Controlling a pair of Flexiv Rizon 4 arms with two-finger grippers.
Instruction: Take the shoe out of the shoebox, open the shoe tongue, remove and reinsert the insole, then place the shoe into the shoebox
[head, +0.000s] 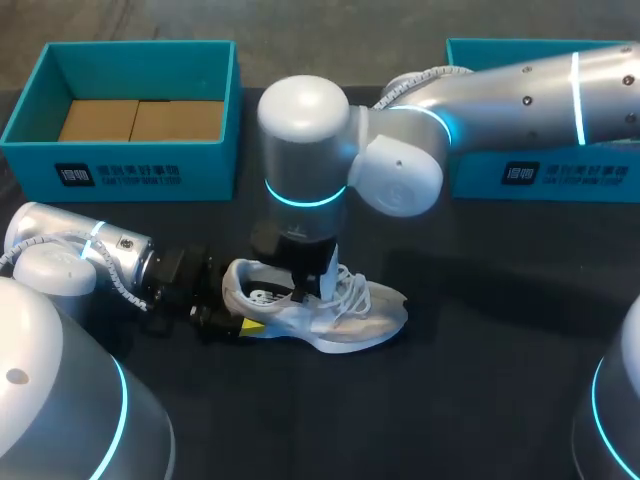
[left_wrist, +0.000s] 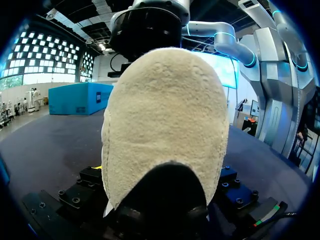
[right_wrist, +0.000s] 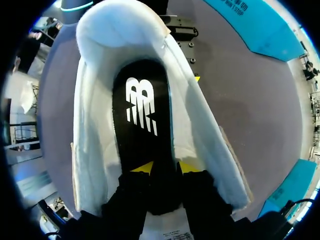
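— Head view first: where was the shoe (head: 350, 315)?
— Standing on its sole on the dark table (head: 480, 390), near the middle and outside both boxes. Its heel pointed toward the left arm and its toe toward the right side.
— And the boxes?
— Two teal ones stood along the far edge, well apart from the shoe. The left box (head: 130, 165) held brown cardboard (head: 140, 120). The right box (head: 560, 175) was mostly hidden behind the right arm.
— What about the right gripper (right_wrist: 164, 168)?
— It stood straight down in the shoe's opening. In the right wrist view its two yellow tips pressed on the black insole (right_wrist: 142, 112) from either side, so it was clamped on the insole. The insole lay inside the shoe, between the white padded walls.
— The left gripper (head: 232, 320)?
— It was low over the table at the heel (left_wrist: 165, 115), which filled the left wrist view right in front of it. Whether it was gripping the heel or merely sitting against it, I could not tell.
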